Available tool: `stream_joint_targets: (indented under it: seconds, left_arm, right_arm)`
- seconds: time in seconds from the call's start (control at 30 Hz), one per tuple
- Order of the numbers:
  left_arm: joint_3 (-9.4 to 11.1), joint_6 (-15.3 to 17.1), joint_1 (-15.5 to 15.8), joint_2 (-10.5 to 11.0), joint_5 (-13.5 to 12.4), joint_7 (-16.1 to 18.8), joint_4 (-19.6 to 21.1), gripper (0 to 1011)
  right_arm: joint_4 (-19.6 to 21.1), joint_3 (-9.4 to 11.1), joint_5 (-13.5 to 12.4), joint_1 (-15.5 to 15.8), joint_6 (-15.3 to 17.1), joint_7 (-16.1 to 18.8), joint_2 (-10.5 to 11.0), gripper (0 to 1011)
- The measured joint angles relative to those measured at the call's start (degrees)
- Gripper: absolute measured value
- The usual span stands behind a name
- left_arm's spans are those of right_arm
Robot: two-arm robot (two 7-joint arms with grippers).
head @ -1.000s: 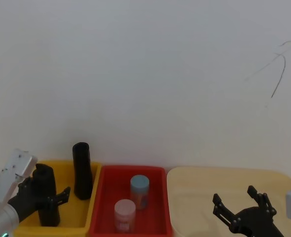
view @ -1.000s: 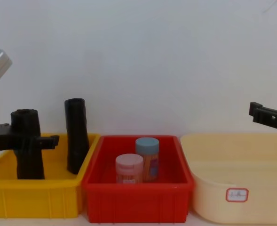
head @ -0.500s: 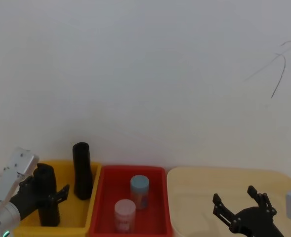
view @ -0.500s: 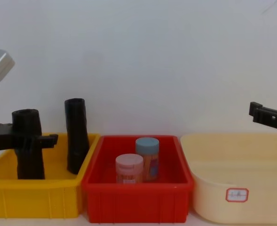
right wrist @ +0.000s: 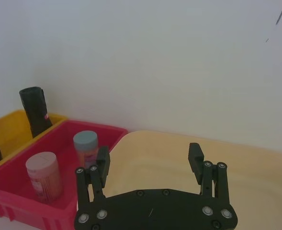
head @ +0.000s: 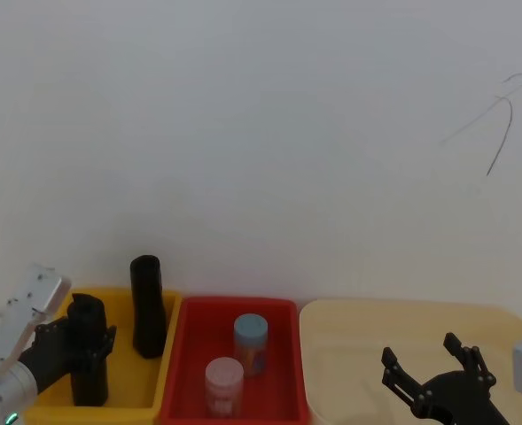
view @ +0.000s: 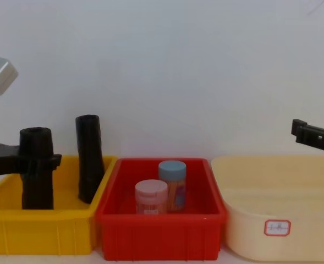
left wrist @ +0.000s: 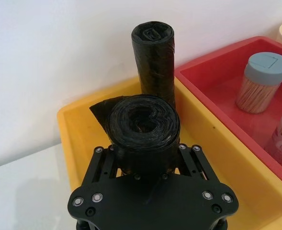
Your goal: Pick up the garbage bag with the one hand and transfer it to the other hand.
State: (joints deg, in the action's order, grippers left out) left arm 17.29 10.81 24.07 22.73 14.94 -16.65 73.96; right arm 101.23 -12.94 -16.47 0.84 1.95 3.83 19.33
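Grasp: left claw (view: 38, 161) clamped around the garbage bag (view: 37, 190), which stood upright in the yellow bin (view: 40, 234) beside a second roll (view: 89, 159) | right claw (right wrist: 150, 160) wide open above the cream tub (view: 272, 187) | Advice: a straight upward lift looked safest, clearing the neighbouring roll.

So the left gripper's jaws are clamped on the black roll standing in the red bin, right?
No. The left gripper is clamped on the garbage bag, but it stands in the yellow bin, not the red bin, as the chest view shows.
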Motion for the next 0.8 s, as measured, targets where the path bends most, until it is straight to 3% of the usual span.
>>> stream_joint_targets:
  seconds: [0.33,0.8]
  left_arm:
    - [-0.2,-0.4,-0.1,0.0,-0.1,-0.1,0.3,446]
    - [-2.5,-2.4,-0.4,1.3,1.2,-2.6,5.6,446]
  right_arm:
    - [0.0,0.0,0.0,0.0,0.0,0.0,0.0,1001]
    - [0.0,0.0,0.0,0.0,0.0,0.0,0.0,1001]
